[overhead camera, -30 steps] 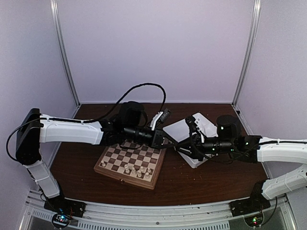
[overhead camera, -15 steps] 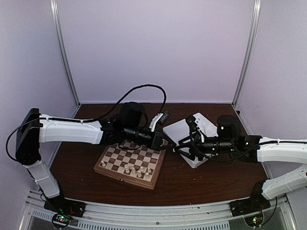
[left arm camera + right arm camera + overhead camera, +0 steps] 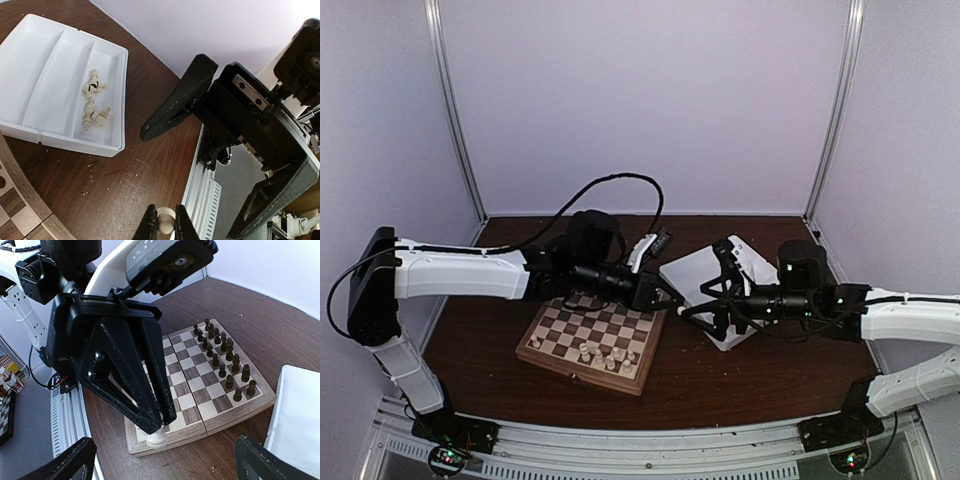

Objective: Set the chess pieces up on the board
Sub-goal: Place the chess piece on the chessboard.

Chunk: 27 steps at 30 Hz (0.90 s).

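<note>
Chess piece (image 3: 156,439) runs along left hand (image 3: 165,226), base outward.

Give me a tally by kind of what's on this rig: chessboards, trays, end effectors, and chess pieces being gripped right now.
Chessboard: 1
White tray: 1
End effectors: 2, the left end effector and the right end effector
Cream piece gripped, in the left end effector: 1
Total: 5
</note>
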### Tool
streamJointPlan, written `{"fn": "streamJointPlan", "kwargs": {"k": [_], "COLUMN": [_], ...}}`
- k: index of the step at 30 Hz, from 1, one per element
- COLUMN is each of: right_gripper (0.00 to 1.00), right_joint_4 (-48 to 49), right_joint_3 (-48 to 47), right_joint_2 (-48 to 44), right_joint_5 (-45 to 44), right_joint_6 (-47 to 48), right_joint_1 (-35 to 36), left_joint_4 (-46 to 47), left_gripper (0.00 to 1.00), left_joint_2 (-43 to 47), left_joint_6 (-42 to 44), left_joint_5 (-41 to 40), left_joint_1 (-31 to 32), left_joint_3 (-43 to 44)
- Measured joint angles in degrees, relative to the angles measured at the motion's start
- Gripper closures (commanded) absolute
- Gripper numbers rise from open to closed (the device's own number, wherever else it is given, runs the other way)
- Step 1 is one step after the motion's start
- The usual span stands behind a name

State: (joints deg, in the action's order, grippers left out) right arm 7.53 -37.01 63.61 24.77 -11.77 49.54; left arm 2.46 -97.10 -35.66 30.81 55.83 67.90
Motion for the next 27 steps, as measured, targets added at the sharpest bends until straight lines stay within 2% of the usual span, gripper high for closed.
{"fn": "streamJointPlan", "kwargs": {"k": [8, 27], "right_gripper": [0.00, 0.00], "right_joint_4": [-0.31, -1.81], "right_joint_3": [0.92, 3.58], "right_joint_2": [-2.34, -6.10], "right_joint_5": [-2.60, -11.50], "right_joint_6": [0.11, 2.21], "right_joint_1": [0.00, 0.00], "left_joint_4": [-2.01, -18.95], "left_gripper": [1.00, 1.00], "left_joint_2": [2.32, 14.45], "left_joint_6": [1.79, 9.88], "left_joint_5": [-2.01, -15.80], "left_joint_1": [0.00, 0.00], "left_joint_3": [0.00, -5.73]}}
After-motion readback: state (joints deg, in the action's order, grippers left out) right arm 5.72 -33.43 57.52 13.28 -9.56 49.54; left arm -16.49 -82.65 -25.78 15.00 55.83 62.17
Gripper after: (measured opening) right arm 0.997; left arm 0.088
